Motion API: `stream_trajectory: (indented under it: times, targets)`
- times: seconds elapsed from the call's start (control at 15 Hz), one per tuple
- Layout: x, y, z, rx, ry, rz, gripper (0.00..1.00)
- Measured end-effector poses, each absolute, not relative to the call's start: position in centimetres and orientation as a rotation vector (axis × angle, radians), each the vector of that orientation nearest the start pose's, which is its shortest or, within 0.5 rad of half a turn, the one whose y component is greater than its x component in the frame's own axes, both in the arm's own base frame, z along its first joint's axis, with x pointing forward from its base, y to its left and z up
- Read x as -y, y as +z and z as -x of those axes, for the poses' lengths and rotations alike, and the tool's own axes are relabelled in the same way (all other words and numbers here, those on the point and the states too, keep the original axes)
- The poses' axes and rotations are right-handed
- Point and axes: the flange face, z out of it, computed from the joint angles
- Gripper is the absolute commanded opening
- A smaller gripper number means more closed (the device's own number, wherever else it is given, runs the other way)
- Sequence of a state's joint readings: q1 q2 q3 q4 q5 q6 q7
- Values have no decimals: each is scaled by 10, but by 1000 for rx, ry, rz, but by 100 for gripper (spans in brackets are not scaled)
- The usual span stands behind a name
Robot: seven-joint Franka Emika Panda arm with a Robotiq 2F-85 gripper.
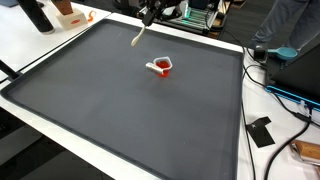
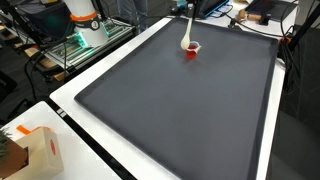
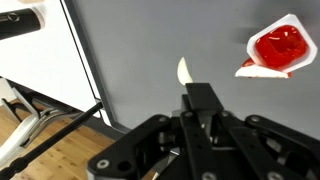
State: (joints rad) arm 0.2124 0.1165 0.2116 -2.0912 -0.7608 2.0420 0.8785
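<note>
My gripper is shut on a pale spoon whose rounded tip pokes out past the fingers. In an exterior view the spoon hangs slanted below the gripper, above the far edge of the dark grey mat. A small red sauce cup with its white lid peeled back sits on the mat, apart from the spoon. In the wrist view the cup lies at the upper right. In an exterior view the spoon appears just above the cup.
The mat lies on a white table. An orange and white object stands at the far left corner. Cables and a black item lie to the right. A cardboard box sits near a corner, and a metal rack stands beside the table.
</note>
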Motion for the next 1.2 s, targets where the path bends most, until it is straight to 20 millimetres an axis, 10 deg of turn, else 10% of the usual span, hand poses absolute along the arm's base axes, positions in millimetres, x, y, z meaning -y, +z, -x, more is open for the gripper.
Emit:
stream_trajectory:
  times: [1.2]
  targets:
    - [-225, 283, -540, 157, 299, -2296, 3]
